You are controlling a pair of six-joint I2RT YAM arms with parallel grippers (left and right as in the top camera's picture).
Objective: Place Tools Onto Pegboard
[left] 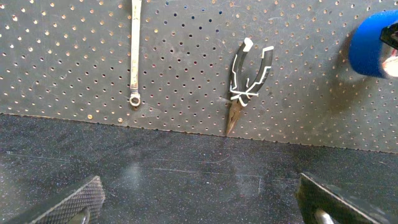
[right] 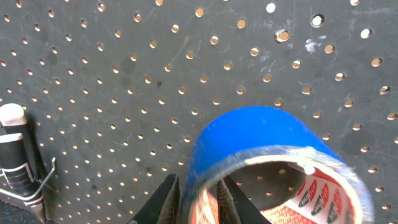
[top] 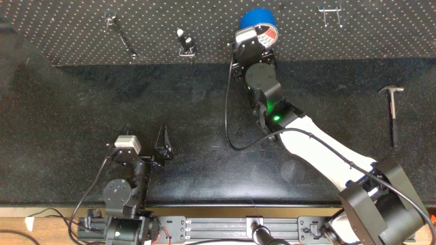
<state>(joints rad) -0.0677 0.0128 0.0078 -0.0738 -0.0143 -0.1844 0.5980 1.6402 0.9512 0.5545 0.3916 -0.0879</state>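
pegboard (left: 62, 68) holds wrench (left: 135, 50) and pliers (left: 249, 81); right gripper (right: 198, 199) pinches blue tape roll (right: 261, 134)

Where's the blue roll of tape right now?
The blue tape roll is in the right gripper, held up close to the black pegboard in the top view's upper middle, right of the hanging black-and-white pliers.
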